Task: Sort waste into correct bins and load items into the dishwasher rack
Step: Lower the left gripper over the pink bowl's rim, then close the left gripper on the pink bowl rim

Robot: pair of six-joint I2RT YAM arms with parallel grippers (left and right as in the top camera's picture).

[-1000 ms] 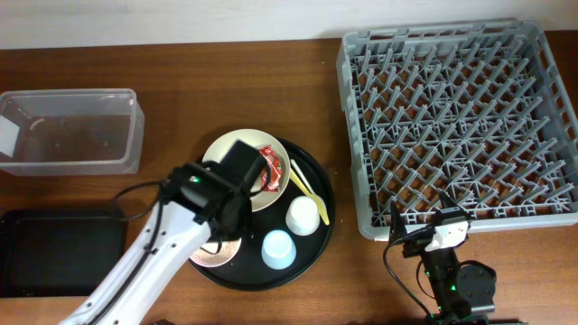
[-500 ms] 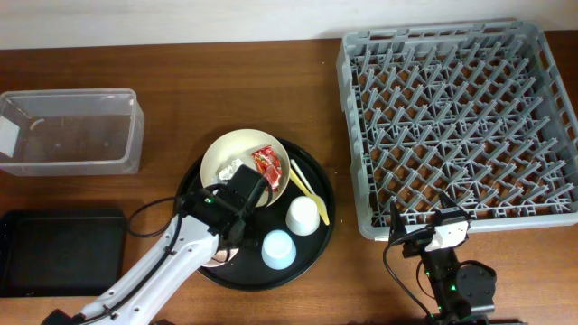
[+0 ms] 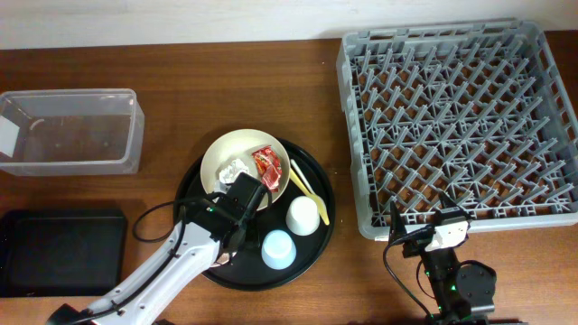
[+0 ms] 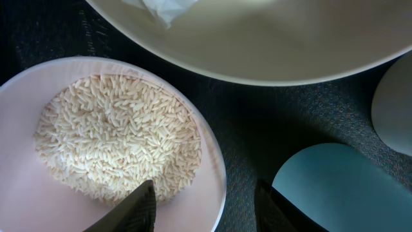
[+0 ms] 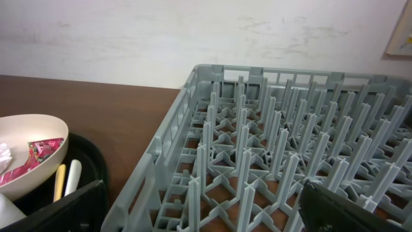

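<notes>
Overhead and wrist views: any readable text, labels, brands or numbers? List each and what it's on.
No legible text in any view.
On the red wrapper in the cream bowl: pale print, too small and crinkled to read.
On the white sticker on the clear tub: nothing readable.
On the dishwasher rack: no markings visible.

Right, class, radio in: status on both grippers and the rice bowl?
Left gripper open, astride pink bowl rim; rice inside. Right gripper open, parked by rack. Blue cup and cream bowl crowd close.
</notes>
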